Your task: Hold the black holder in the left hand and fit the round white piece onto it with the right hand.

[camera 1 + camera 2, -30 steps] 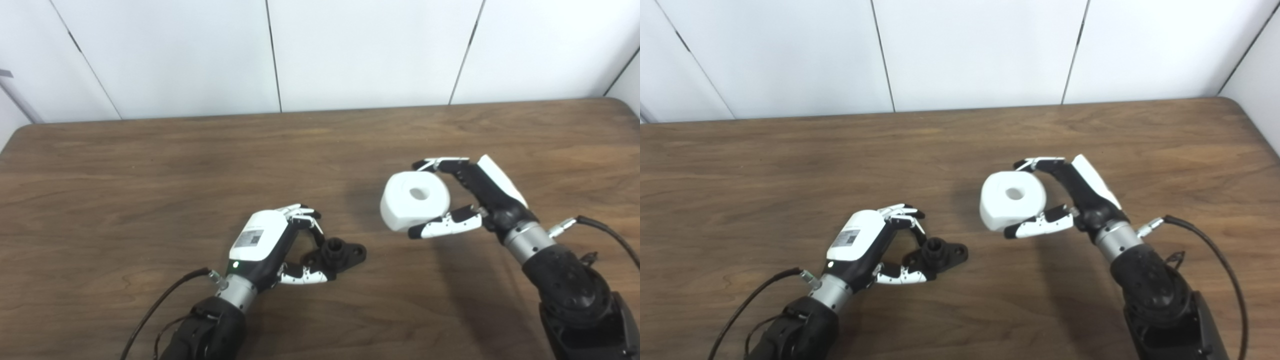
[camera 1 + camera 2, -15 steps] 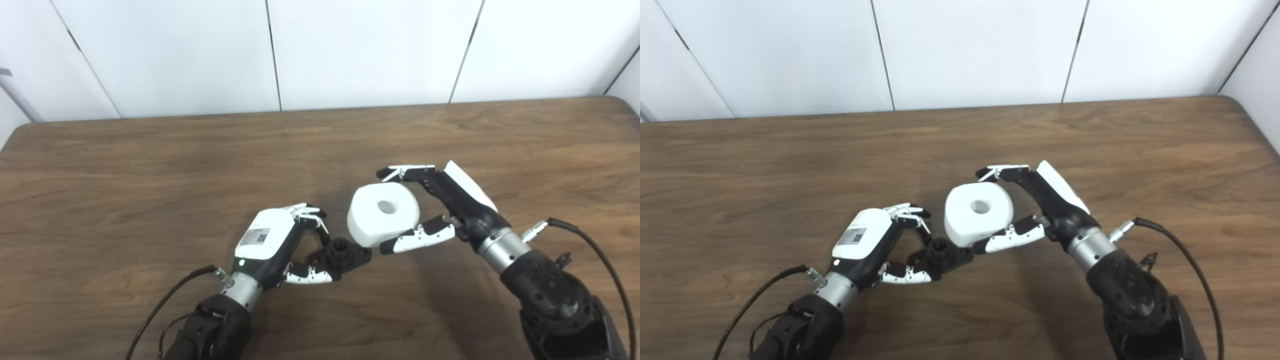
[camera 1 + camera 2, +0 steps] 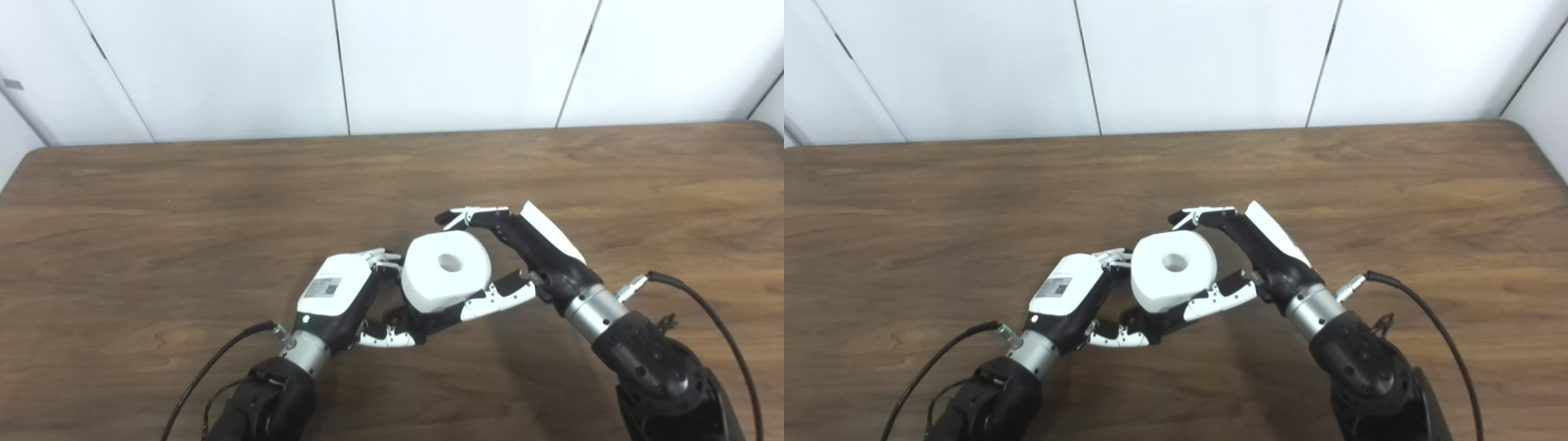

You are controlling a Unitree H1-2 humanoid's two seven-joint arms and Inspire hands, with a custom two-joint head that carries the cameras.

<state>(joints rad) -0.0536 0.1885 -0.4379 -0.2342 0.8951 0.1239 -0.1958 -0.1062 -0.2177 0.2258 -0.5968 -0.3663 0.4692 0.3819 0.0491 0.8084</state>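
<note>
The holder [image 3: 409, 320] is low on the table [image 3: 153, 202], mostly hidden under the white piece [image 3: 446, 271]; only a dark part of it shows between the left hand's [image 3: 343, 297] thumb and the right hand's thumb. The left hand's fingers [image 3: 381, 257] curl over it from behind and its thumb reaches in from the near side, so the hand is closed around the holder. The white piece sits directly above the holder, its centre hole facing up. Whether the two touch cannot be told. The right hand [image 3: 539, 257] grips the white piece, with fingers [image 3: 471, 214] hooked over its far edge and the thumb pressed under its near edge.

A label with a square code and some print lies on the back of the left hand, too small to read, and a green light glows near that wrist.

The right eye view shows a little more of the holder's dark body [image 3: 1145, 320] below the white piece than the left eye view does.

Beyond the hands the brown table runs back to a white panelled wall [image 3: 453, 61].
</note>
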